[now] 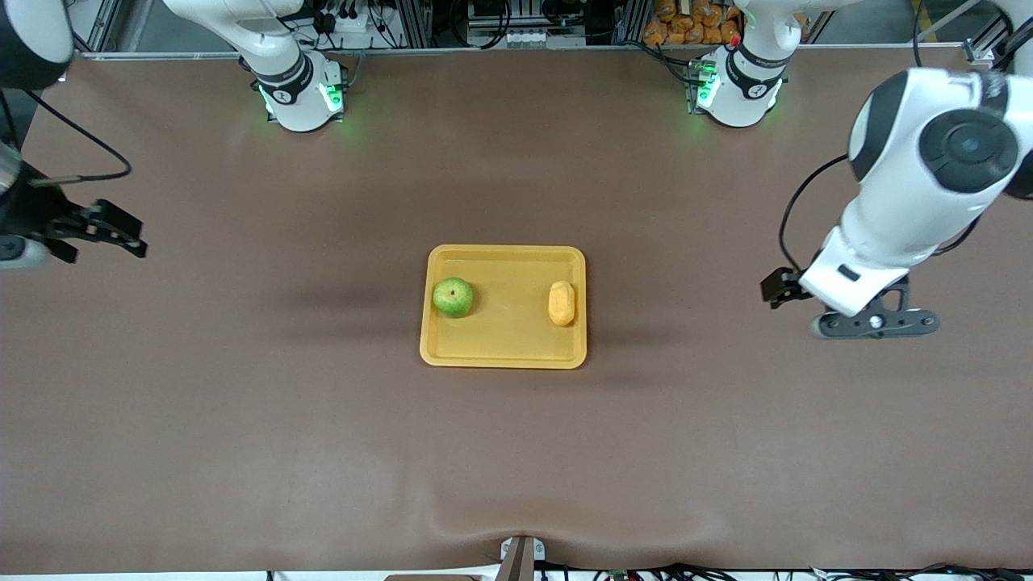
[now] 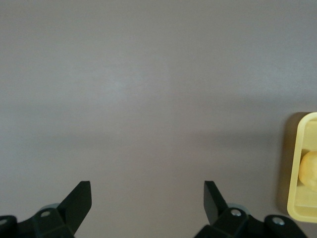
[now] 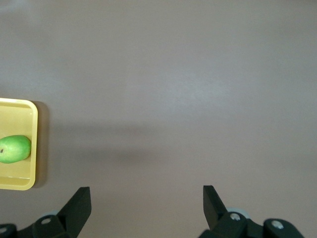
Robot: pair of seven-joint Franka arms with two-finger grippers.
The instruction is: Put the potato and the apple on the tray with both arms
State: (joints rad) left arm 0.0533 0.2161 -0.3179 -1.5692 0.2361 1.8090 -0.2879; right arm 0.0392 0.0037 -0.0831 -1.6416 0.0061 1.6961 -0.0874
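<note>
The yellow-orange tray [image 1: 504,343] lies at the table's middle. The green apple [image 1: 453,297] sits in it toward the right arm's end. The yellow-orange potato [image 1: 562,303] lies in it toward the left arm's end. My left gripper [image 1: 876,324] is open and empty over bare table near the left arm's end. My right gripper [image 1: 101,230] is open and empty over bare table near the right arm's end. The left wrist view shows open fingers [image 2: 81,196], the tray rim [image 2: 293,198] and the potato [image 2: 309,171]. The right wrist view shows open fingers [image 3: 81,198], the tray [image 3: 20,111] and the apple [image 3: 15,148].
The brown table mat [image 1: 323,420] spreads wide around the tray. The arm bases [image 1: 300,97] [image 1: 736,89] stand along the table edge farthest from the front camera. A small metal fitting [image 1: 520,557] sits at the nearest edge.
</note>
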